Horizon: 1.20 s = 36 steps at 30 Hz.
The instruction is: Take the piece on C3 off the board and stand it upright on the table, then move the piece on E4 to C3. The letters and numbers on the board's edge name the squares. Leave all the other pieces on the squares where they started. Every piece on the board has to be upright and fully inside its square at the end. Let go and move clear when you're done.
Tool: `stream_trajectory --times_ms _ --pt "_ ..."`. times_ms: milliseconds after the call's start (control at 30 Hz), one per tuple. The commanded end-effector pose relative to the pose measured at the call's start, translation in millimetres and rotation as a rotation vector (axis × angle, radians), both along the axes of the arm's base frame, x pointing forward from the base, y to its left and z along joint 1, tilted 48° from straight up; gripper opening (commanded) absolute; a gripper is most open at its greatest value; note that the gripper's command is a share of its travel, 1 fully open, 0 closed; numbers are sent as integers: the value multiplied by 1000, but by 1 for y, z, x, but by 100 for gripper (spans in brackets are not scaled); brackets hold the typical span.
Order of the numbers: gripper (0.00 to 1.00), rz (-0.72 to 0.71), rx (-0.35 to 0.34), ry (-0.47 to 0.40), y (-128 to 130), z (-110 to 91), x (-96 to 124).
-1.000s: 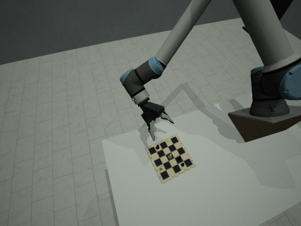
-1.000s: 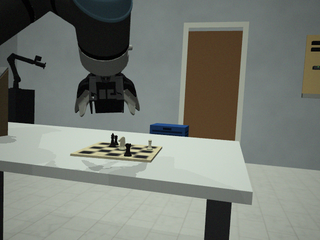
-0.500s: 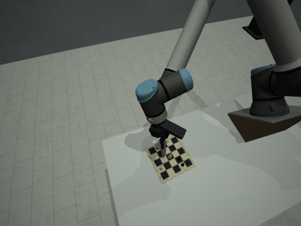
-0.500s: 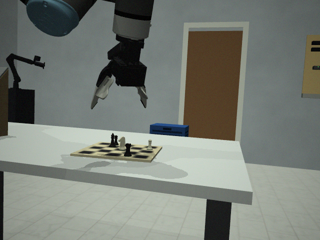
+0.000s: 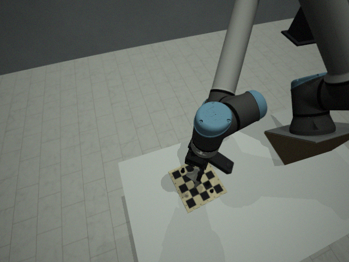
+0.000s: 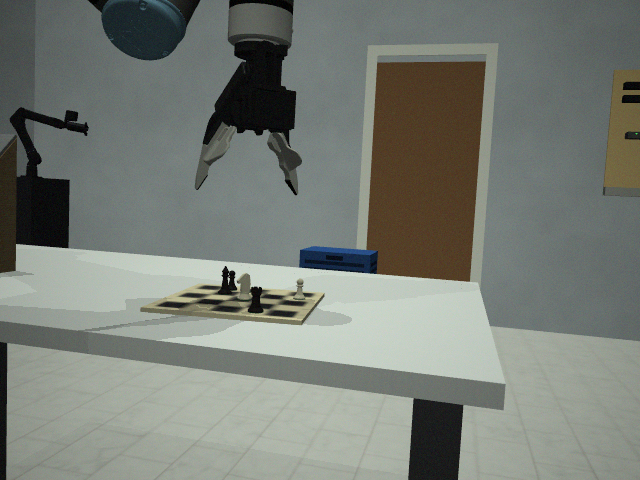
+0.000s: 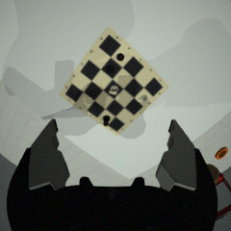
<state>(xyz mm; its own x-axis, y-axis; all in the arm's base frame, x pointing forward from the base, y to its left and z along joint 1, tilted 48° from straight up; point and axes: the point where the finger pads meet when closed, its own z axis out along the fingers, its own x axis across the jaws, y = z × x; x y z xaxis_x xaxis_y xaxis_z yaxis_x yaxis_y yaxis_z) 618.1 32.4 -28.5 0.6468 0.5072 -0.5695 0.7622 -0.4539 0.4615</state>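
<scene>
The end effector [image 5: 195, 182] [image 6: 246, 189] [image 7: 113, 120] stands wide and empty above the board [image 5: 187, 208] [image 6: 222, 316] [image 7: 162, 88], apparently to straddle the white knight [image 6: 244, 289] [image 7: 113, 89] at the board's centre without disturbing its neighbours.
</scene>
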Motion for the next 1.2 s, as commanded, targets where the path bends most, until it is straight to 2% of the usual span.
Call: stream_trajectory --times_ms 0,400,600,667,700,1167 --pt "100 10 -11 -6 2 1 1" --pt "100 10 -11 -6 2 0 1" --pt "100 10 -11 -6 -29 -28 0" --pt "100 10 -11 -6 -32 -30 0" --pt "23 10 -11 -6 -32 -30 0" --pt "23 10 -11 -6 -32 -30 0"
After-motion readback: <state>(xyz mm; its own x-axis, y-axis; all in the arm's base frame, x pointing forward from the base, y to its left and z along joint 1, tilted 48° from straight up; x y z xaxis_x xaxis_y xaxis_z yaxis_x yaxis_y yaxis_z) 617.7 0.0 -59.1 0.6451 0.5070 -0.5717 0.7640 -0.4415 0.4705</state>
